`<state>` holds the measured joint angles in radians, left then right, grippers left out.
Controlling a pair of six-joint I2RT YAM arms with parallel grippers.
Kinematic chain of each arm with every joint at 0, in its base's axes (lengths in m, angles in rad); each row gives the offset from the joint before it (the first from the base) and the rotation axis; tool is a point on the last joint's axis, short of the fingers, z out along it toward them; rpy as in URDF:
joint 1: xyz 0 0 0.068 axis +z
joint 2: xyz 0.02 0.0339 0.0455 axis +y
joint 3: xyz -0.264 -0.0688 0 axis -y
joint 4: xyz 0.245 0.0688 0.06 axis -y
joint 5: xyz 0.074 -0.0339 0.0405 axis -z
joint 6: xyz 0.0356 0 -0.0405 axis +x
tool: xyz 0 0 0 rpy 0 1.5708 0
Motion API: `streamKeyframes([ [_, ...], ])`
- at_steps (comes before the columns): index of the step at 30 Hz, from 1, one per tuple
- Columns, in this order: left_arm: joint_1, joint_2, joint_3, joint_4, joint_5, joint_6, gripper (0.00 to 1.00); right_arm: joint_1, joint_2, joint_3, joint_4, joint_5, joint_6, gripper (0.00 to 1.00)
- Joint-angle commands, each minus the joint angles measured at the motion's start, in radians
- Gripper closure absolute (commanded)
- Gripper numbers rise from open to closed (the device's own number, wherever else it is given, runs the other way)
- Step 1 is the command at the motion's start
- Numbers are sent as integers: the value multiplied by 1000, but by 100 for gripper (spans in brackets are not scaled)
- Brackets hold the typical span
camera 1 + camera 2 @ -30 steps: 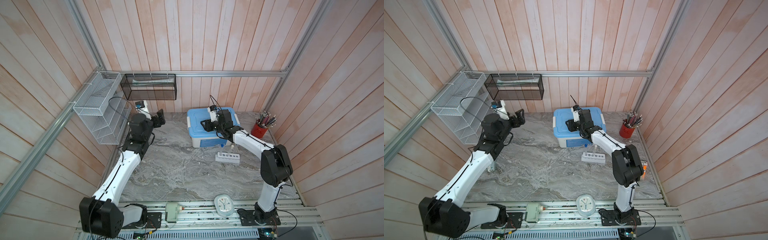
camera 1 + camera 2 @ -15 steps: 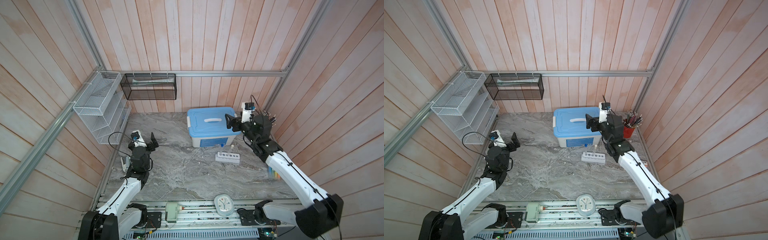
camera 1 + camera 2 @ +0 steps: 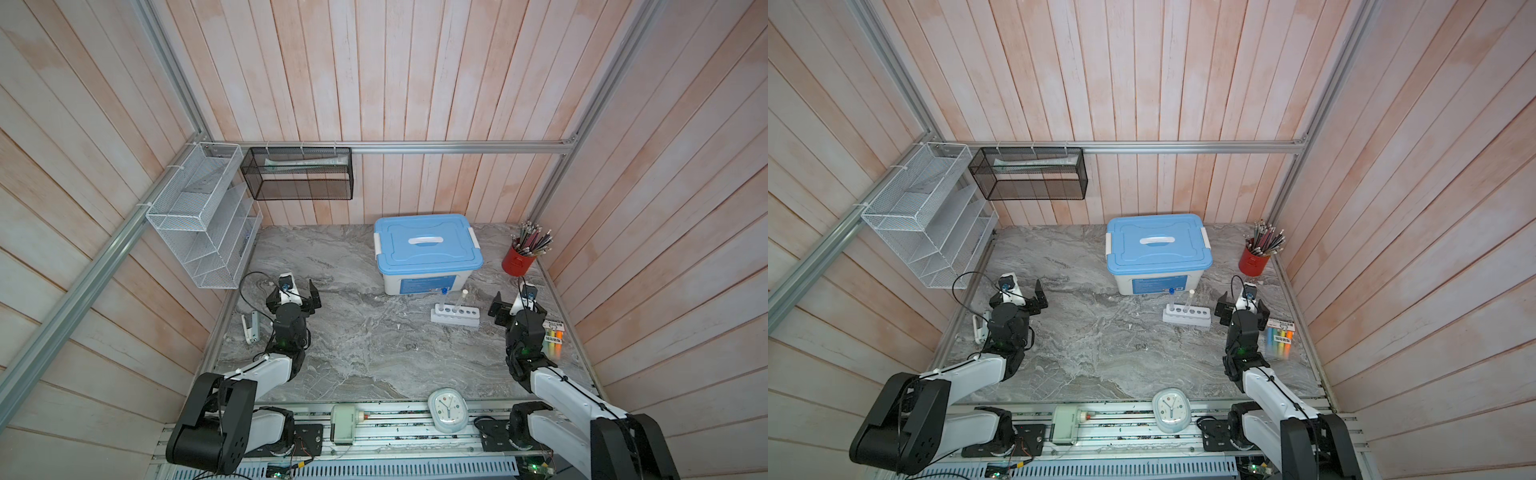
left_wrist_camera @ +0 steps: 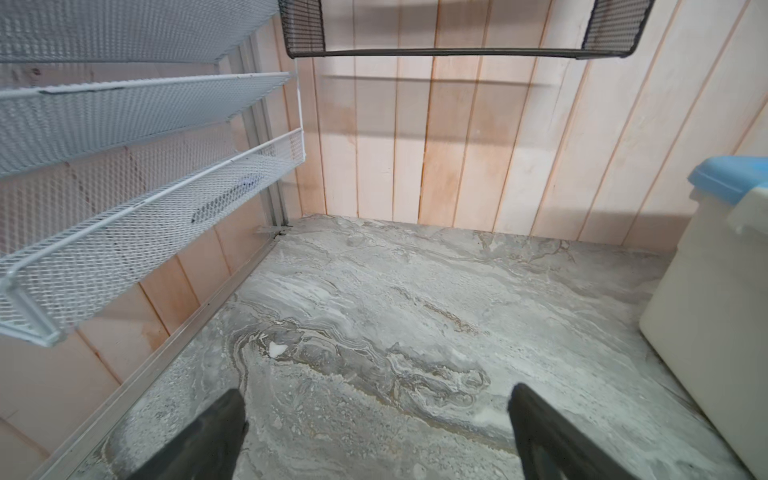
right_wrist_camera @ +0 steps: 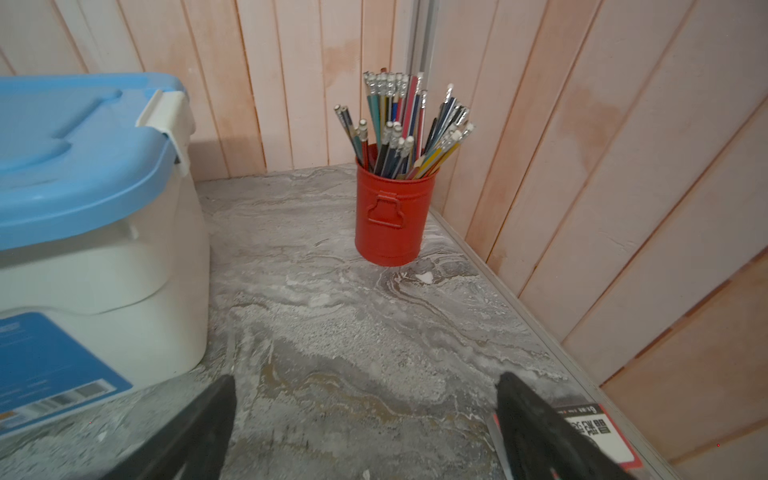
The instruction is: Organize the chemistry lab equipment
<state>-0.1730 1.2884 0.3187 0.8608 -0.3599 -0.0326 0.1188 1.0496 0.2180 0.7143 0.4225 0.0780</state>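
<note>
A white six-hole rack stands on the marble table in front of the blue-lidded box. Two slim clear tubes stand in it: a blue-capped one and a white-capped one. My left gripper hovers low at the table's left side, open and empty. At the right side, beside the rack, my right gripper is open and empty too. Only bare marble shows between each pair of fingers in the wrist views.
The storage box is shut at the back middle. A red cup of pencils stands back right. A marker pack lies right, a white clip left, a clock in front. Mesh shelves and a black basket hang on the walls.
Both arms have drawn back from the back of the table to low poses at its left and right sides. The right gripper left the box lid and opened wide.
</note>
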Motion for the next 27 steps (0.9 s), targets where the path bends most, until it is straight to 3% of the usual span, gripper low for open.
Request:
streamKeyframes([
  [1, 19, 11, 20, 66, 83, 31, 0, -21, 80, -24, 260, 17, 3, 2],
  [11, 25, 2, 47, -18, 196, 66, 0, -67, 405, -92, 675, -48, -30, 5],
  [18, 25, -58, -11, -38, 213, 86, 0, -76, 492, -69, 712, -84, -34, 6],
  [23, 32, 19, -102, 133, 186, 89, 0, -87, 470, -41, 626, -105, -26, 6],
  [27, 59, 96, -44, 132, 229, 114, 0, -95, 472, -15, 573, -126, -19, 7],
])
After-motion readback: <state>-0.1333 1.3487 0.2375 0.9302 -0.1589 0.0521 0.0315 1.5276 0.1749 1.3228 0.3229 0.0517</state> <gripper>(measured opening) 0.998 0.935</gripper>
